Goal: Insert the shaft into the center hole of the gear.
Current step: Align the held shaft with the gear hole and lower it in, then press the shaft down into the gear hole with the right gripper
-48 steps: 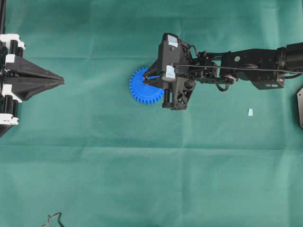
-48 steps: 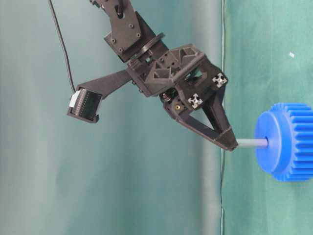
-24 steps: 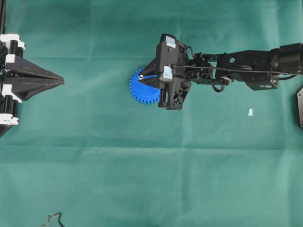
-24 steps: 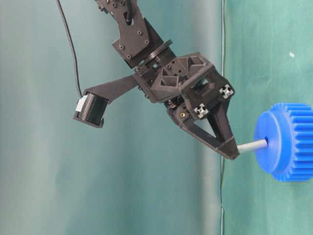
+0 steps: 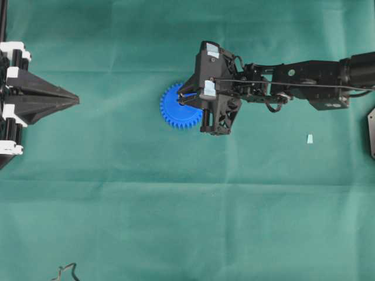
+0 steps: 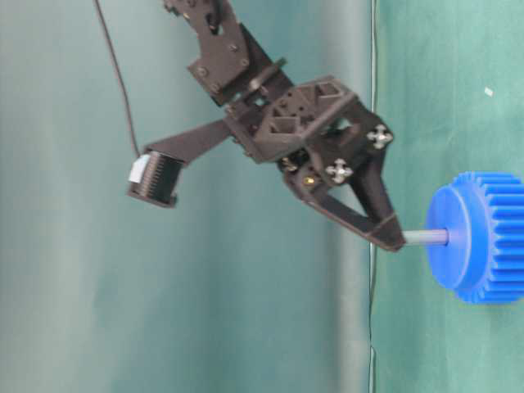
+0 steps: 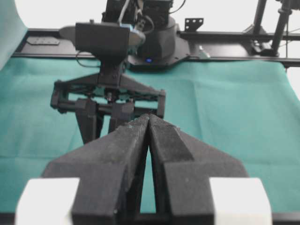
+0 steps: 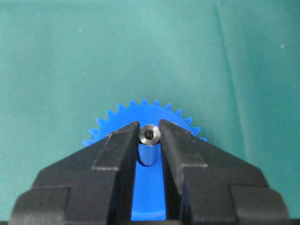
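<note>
The blue gear (image 5: 174,115) lies flat on the green cloth. The grey shaft (image 6: 426,237) stands in the middle of its hub, square to the hub face (image 6: 449,239). The shaft's end fills the center hole, so the hole itself is hidden. My right gripper (image 5: 183,99) is shut on the shaft's free end. In the right wrist view the shaft's round top (image 8: 150,134) is pinched between the two fingertips, above the gear (image 8: 123,114). My left gripper (image 5: 74,100) is parked at the far left, shut on nothing (image 7: 149,117).
A small pale chip (image 5: 309,139) lies on the cloth just below the right arm in the overhead view. A bent wire (image 5: 67,271) pokes in at the bottom left edge. A dark plate (image 5: 371,132) sits at the right edge.
The right gripper rocked with the shaft still in it. Half a second ago the shaft leaned; now it stands square to the hub again. The left arm has not moved.
</note>
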{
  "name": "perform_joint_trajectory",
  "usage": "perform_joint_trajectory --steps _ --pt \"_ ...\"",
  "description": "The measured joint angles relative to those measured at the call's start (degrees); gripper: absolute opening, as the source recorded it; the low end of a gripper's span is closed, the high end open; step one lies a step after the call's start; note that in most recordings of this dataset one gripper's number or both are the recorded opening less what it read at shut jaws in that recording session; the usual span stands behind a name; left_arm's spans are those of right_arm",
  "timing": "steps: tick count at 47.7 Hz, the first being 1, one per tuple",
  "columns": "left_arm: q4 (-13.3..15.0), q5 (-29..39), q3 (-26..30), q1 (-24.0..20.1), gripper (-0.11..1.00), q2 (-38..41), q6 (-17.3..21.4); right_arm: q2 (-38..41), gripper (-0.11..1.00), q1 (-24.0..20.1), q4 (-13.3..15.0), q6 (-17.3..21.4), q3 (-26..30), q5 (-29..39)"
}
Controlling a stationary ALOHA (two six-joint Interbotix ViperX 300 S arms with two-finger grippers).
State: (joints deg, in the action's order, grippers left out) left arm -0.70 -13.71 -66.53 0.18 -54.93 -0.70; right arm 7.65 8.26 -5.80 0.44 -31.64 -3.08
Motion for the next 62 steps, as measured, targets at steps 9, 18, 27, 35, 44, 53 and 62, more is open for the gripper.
perform_joint_trajectory --steps 9,18,27,35,44,53,62 --pt "-0.1 -0.1 0.1 0.0 0.00 0.0 0.0 -0.9 0.17 0.2 0.0 0.0 0.0 -0.1" --pt "0.0 0.0 0.0 0.0 0.00 0.0 0.0 -0.9 0.17 0.2 0.1 -0.1 0.0 -0.2" --pt "0.0 -0.1 0.0 0.0 0.00 0.0 0.0 -0.9 0.16 0.2 0.1 0.0 -0.1 -1.1" --pt "-0.1 -0.1 0.0 -0.1 0.00 0.0 0.0 -0.9 0.16 0.0 0.1 0.0 -0.1 -2.0" --pt "0.0 0.0 0.0 0.0 0.00 0.0 0.0 -0.6 0.16 -0.4 0.0 0.2 -0.4 -2.6" --pt "0.0 0.0 0.0 0.0 0.00 0.0 0.0 0.5 0.16 -0.8 -0.2 0.1 -0.4 -3.3" --pt "0.0 -0.1 0.1 0.0 0.00 0.0 0.0 1.9 0.16 -0.8 -0.4 0.2 -1.1 -4.9"
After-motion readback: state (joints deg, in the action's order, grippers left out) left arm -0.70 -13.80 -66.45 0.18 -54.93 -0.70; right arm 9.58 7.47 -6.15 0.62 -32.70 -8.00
